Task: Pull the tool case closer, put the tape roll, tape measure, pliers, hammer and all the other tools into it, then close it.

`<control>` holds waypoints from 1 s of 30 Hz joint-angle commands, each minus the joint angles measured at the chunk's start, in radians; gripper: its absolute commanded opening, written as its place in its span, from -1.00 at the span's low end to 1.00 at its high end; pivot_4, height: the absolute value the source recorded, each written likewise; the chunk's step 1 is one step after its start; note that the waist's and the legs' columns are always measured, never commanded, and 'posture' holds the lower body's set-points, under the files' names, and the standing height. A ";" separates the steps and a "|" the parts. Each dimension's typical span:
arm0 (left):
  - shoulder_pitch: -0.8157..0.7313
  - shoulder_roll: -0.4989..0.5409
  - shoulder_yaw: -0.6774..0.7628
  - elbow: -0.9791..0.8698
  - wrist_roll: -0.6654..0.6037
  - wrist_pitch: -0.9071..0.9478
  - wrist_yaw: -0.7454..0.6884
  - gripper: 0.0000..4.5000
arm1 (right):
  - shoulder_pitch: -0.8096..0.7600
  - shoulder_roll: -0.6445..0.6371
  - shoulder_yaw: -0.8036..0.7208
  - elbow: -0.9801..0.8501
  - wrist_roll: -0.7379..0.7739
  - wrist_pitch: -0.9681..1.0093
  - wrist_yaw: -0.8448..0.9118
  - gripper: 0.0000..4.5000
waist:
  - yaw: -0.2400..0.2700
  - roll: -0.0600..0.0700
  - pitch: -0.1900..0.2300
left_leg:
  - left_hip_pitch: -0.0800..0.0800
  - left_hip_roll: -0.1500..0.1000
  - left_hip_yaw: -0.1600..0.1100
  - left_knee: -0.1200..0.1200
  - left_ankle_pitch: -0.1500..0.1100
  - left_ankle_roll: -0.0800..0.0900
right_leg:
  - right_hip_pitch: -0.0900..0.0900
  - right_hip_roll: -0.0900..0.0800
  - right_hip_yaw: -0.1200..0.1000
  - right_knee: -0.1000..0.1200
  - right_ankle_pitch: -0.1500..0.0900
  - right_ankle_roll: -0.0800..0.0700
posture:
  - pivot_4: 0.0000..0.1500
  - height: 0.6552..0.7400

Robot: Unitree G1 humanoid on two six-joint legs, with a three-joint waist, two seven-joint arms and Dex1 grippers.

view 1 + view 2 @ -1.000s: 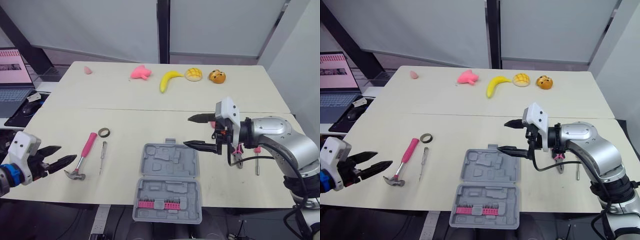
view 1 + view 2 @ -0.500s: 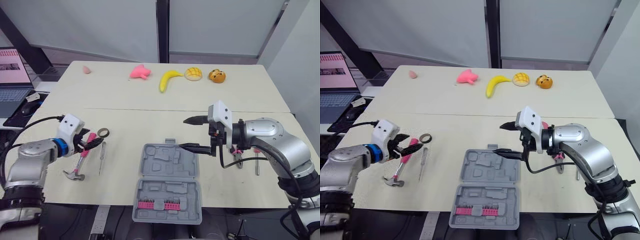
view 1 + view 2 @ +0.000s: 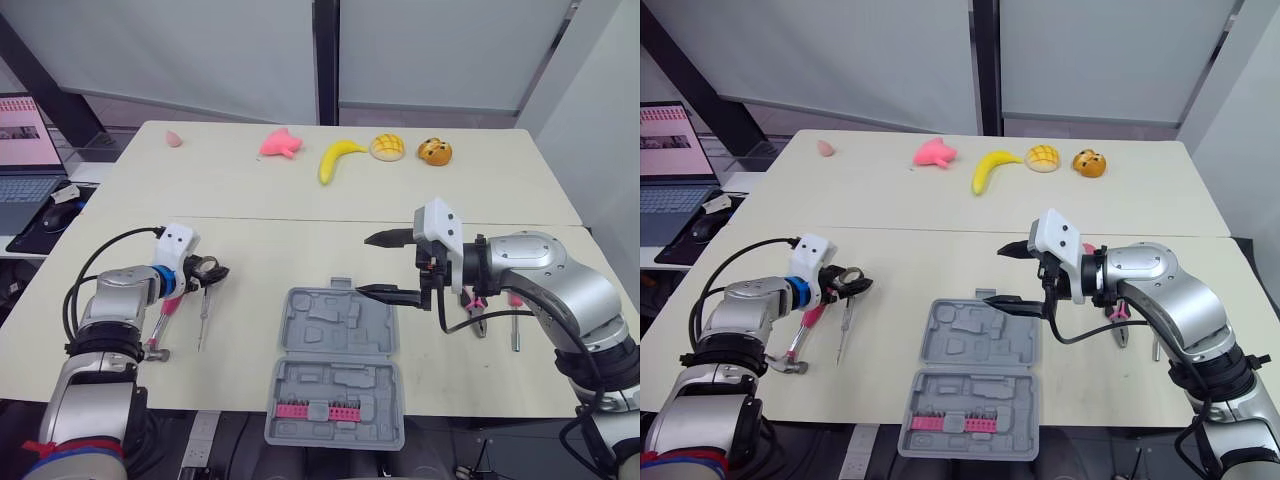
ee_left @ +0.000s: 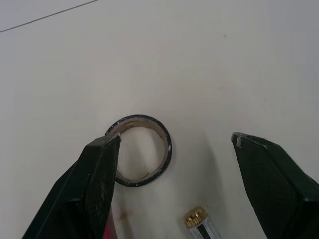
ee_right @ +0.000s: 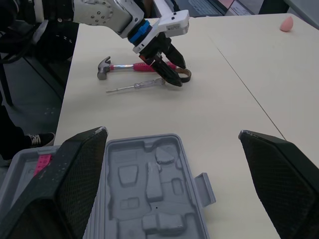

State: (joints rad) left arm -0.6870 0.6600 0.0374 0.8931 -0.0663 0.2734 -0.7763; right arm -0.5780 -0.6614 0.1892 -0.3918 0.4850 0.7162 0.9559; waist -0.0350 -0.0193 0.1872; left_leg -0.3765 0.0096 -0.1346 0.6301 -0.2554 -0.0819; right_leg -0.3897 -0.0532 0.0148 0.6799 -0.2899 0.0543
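Off the table at its 9 o'clock side, an open laptop. On the table's left part, hammer lying flat, pink handle toward 1 o'clock, steel head toward 7 o'clock. Left gripper low over the handle end, fingers spread wide, gripping nothing. Tape roll flat on the table between those fingers, off-centre, one fingertip overlapping its rim, the other well clear; contact not decidable. Thin screwdriver just at 3 o'clock of the hammer, running 12 to 6, gold-capped end at 12, just beside the roll.

At table centre, by the 6 o'clock edge, tool case open and flat, grey, with moulded recesses in both halves and a pink strip of bits in the near half, that half reaching past the table edge. Tape roll at the case's 10 o'clock, apart from it.

Right gripper hovering at the case's 1 o'clock corner, fingers pointing to 9 o'clock, opened wide, empty. At the case's 3 o'clock, pliers on the table, partly hidden by the right arm; beside them, further to 3 o'clock, a slim tool.

Along the table's 12 o'clock edge, left to right: small pink piece, pink toy, banana, bun, orange toy.
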 commanded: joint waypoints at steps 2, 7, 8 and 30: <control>-0.075 -0.018 -0.015 0.107 0.035 -0.048 0.011 0.55 | -0.013 -0.013 -0.021 -0.055 0.013 0.013 -0.004 1.00 | 0.000 0.000 0.000 | 0.000 0.000 0.000 0.000 0.000 0.000 | 0.000 0.000 0.000 0.000 0.000 0.000 | 1.00 0.93; -0.117 -0.034 -0.019 0.188 0.057 -0.072 0.014 -0.05 | -0.005 -0.020 -0.031 -0.070 0.019 0.030 -0.012 1.00 | -0.003 0.000 0.000 | -0.001 0.000 0.000 0.000 0.000 0.000 | 0.000 0.000 0.000 0.000 0.000 0.000 | 1.00 0.93; -0.124 -0.037 -0.021 0.200 0.063 -0.078 0.017 -0.18 | -0.003 -0.023 -0.034 -0.074 0.021 0.034 -0.014 1.00 | -0.004 0.000 0.000 | -0.001 0.000 0.000 0.000 0.000 0.000 | 0.000 0.000 0.000 0.000 0.000 0.000 | 1.00 0.93; 0.145 0.103 0.100 -0.408 -0.214 0.080 -0.426 -0.99 | 0.095 -0.081 -0.070 -0.148 0.024 0.045 -0.050 1.00 | -0.017 0.000 0.000 | -0.003 0.000 -0.001 0.000 0.000 0.000 | -0.002 0.000 0.000 0.000 0.000 0.000 | 1.00 0.93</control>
State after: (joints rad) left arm -0.5492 0.7302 0.1034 0.5716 -0.2347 0.3058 -1.1708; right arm -0.4885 -0.7323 0.1549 -0.4924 0.4944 0.7690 0.9113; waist -0.0520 -0.0194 0.1872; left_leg -0.3795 0.0100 -0.1353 0.6303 -0.2553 -0.0820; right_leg -0.3921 -0.0533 0.0146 0.6798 -0.2899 0.0544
